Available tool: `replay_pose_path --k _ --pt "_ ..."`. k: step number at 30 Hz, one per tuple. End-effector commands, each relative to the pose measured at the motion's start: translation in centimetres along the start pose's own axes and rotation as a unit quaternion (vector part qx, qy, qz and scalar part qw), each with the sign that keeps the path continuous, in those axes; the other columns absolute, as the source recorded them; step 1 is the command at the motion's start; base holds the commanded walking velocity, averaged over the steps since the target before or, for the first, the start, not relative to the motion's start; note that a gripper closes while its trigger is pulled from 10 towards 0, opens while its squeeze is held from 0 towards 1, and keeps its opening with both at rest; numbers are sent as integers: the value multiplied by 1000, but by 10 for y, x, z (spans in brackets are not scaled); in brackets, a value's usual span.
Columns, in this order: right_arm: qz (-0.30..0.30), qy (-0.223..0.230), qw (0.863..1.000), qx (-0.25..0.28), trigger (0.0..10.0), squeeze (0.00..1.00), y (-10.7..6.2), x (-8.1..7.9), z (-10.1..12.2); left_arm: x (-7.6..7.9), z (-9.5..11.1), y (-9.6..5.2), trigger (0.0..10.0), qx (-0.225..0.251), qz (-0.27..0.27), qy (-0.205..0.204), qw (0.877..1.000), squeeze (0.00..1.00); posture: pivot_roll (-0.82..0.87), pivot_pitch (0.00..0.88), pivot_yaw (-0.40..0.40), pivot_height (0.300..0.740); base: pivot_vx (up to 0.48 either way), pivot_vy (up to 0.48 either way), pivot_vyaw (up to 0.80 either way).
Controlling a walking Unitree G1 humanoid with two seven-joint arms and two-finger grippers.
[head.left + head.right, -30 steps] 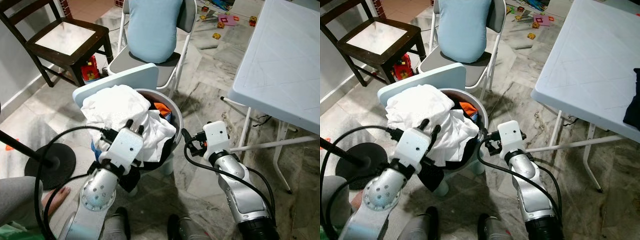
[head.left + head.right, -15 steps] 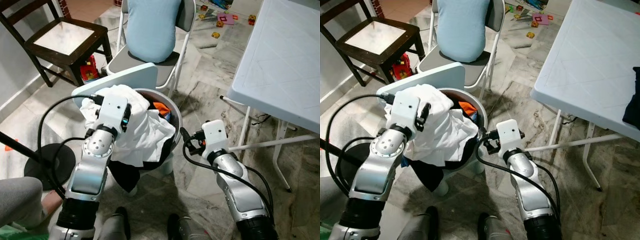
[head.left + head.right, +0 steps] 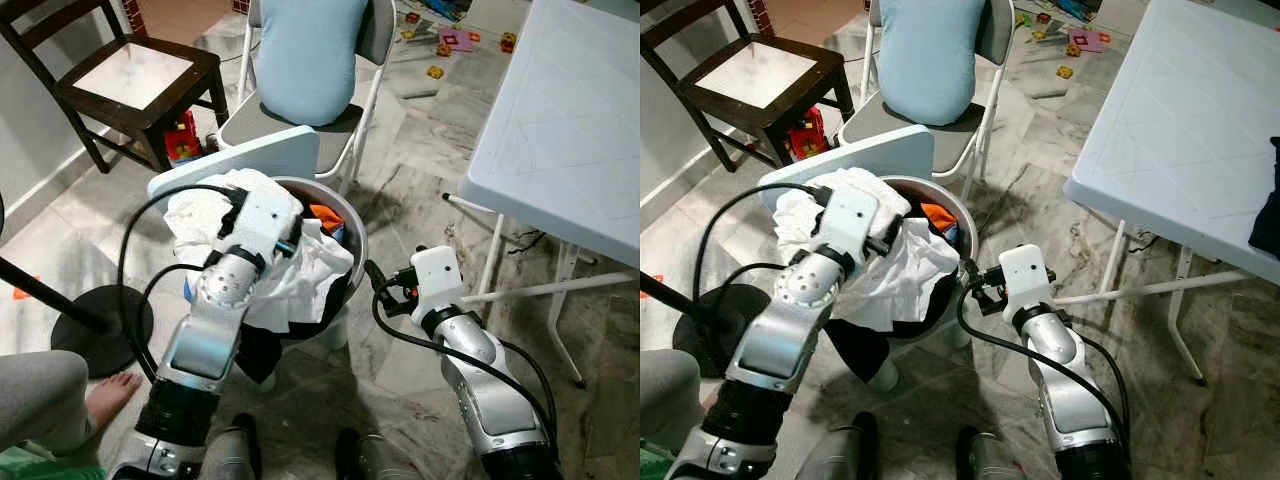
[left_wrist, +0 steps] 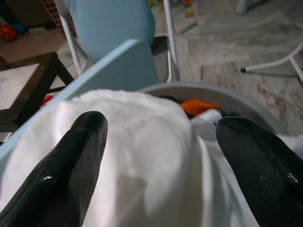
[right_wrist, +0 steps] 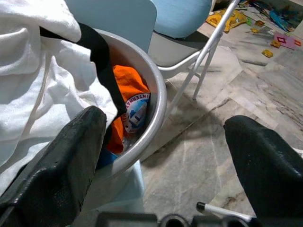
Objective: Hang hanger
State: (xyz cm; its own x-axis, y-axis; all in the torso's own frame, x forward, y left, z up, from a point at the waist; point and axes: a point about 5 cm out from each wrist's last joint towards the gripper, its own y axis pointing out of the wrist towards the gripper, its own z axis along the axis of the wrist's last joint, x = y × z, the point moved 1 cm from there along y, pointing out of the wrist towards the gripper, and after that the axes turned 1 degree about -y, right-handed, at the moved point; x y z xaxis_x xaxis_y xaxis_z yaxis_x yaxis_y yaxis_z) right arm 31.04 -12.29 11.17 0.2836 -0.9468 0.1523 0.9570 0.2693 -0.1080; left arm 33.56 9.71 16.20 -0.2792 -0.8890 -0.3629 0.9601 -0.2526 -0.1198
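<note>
Left gripper (image 4: 156,156), fingers wide, hovers over the white cloth (image 3: 300,270) heaped in the basket (image 3: 350,235) at frame centre; right gripper (image 5: 165,161), also wide, waits beside the rim. No hanger can be made out. Risk: closing here snags loose cloth and drags the pile over the rim.

white garment (image 3: 290,275) heaped over the basket (image 3: 352,232) rim.

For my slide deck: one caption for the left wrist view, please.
Open left claw poised over white cloth heaped in a grey basin.
</note>
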Motion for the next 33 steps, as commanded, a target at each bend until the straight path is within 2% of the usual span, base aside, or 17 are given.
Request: replay_pose_path --k 1,2,3,4,6,11,33 --pt "-1 4 1000 -2 10000 0 -2 0 0 5 -10 -3 4392 -23 -17 13 1000 0 14 231 -61 740 0 0 0" --pt "-1 4 1000 -2 10000 0 -2 0 0 6 -11 -4 3882 -24 -22 14 999 0 17 233 -60 740 0 0 0" --pt "-1 5 1000 -3 10000 0 -2 0 0 7 -11 -5 3882 -25 -24 15 999 0 17 233 -60 740 0 0 0" --pt "-1 4 1000 -4 10000 0 -3 0 -1 7 -13 -9 3020 -30 -24 15 999 0 17 233 -60 740 0 0 0" --pt "-1 4 1000 -5 10000 0 -3 0 -2 6 -17 -12 0 -39 -17 15 999 0 21 236 -60 740 0 0 0" --pt "0 5 1000 -6 10000 0 -2 -2 -2 0 -28 -17 0 -58 4 12 998 0 28 239 -66 740 0 0 0" --pt "1 5 1000 -8 10000 0 -1 -2 -3 -20 -18 -17 0 -35 60 6 998 0 30 241 -66 740 0 0 0"
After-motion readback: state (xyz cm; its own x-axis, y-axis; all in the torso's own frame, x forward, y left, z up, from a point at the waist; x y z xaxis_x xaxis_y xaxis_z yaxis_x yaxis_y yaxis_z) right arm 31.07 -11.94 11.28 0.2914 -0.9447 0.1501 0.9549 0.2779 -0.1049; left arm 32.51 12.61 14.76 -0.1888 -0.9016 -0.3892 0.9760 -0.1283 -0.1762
